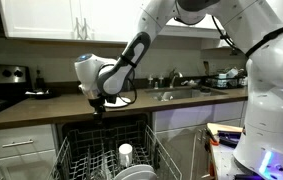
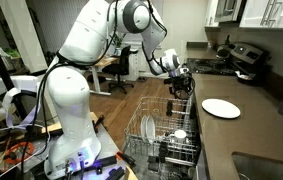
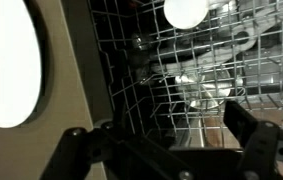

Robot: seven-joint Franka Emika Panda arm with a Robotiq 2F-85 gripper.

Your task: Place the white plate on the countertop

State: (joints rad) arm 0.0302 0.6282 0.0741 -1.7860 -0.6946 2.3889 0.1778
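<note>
A white plate [image 2: 221, 108] lies flat on the dark-brown countertop [image 2: 243, 135], apart from the gripper. In the wrist view it is the bright round shape at the left [image 3: 6, 65], on the countertop [image 3: 66, 60]. My gripper [image 2: 181, 85] hangs just off the counter's front edge, over the open dishwasher rack [image 2: 166, 135]. Its fingers [image 3: 161, 140] are spread wide and hold nothing. In an exterior view the arm partly hides the plate from sight. More white plates [image 2: 148, 128] stand upright in the rack.
A small white cup [image 1: 126, 153] stands in the pulled-out rack [image 1: 106, 155]; it also shows in the wrist view [image 3: 186, 12]. The steel sink [image 1: 181, 93] is set in the countertop [image 1: 41, 108]. The black stove [image 1: 1, 85] is at one end.
</note>
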